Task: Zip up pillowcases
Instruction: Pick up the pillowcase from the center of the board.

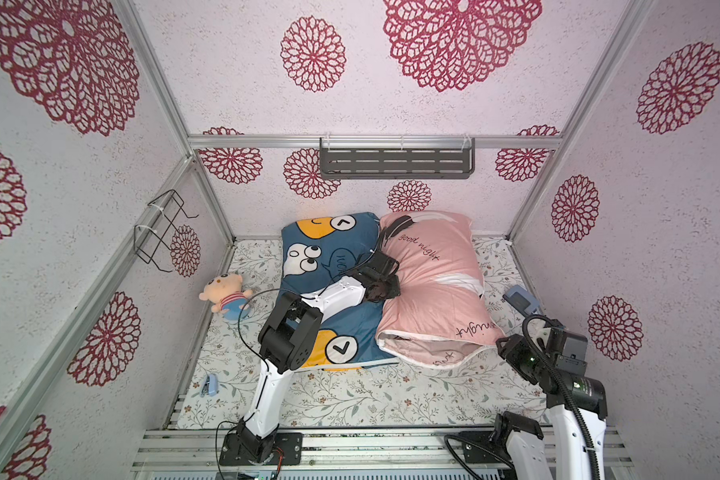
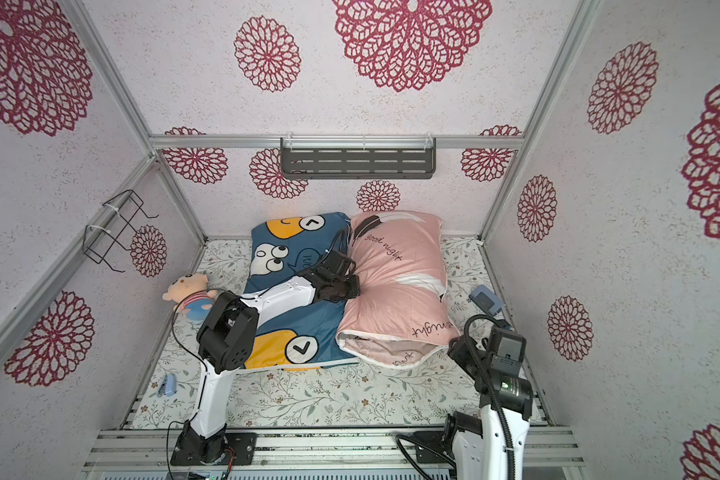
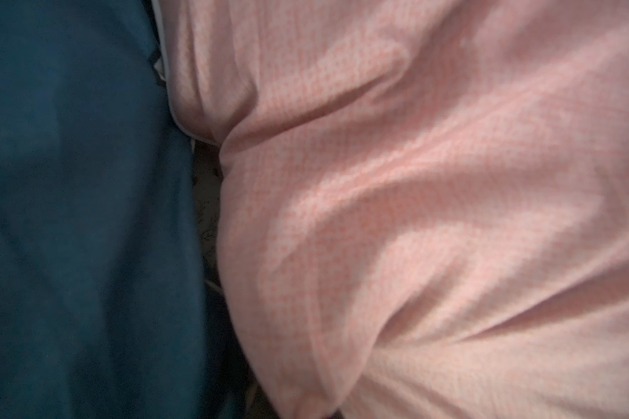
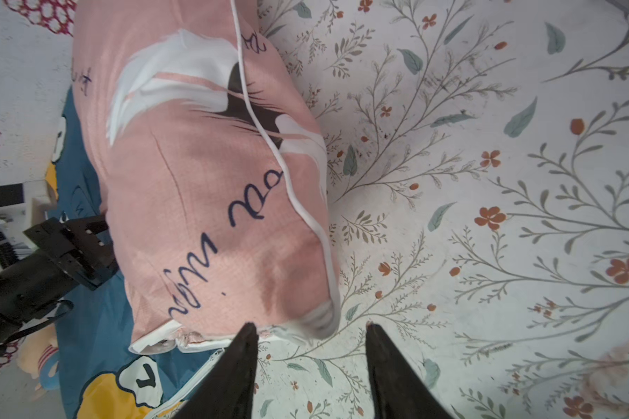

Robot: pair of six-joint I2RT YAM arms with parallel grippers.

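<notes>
Your left pincer (image 1: 381, 291): closed, pressed into the pink pillowcase (image 1: 433, 282) where it meets the blue pillowcase (image 1: 329, 257); can't tell if fabric's pinched.
Your right pincer (image 4: 310, 329): jaws apart, empty, just beside the pink pillowcase's near corner.
Pink pillowcase: on floral tabletop (image 1: 350, 399), right side, touching the blue; near end gapes.
Blue pillowcase: left of the pink, under your left arm.

Top views bright and even but warped at the edges; left wrist view's dim, pink pillowcase (image 3: 433, 217) all blurry.
</notes>
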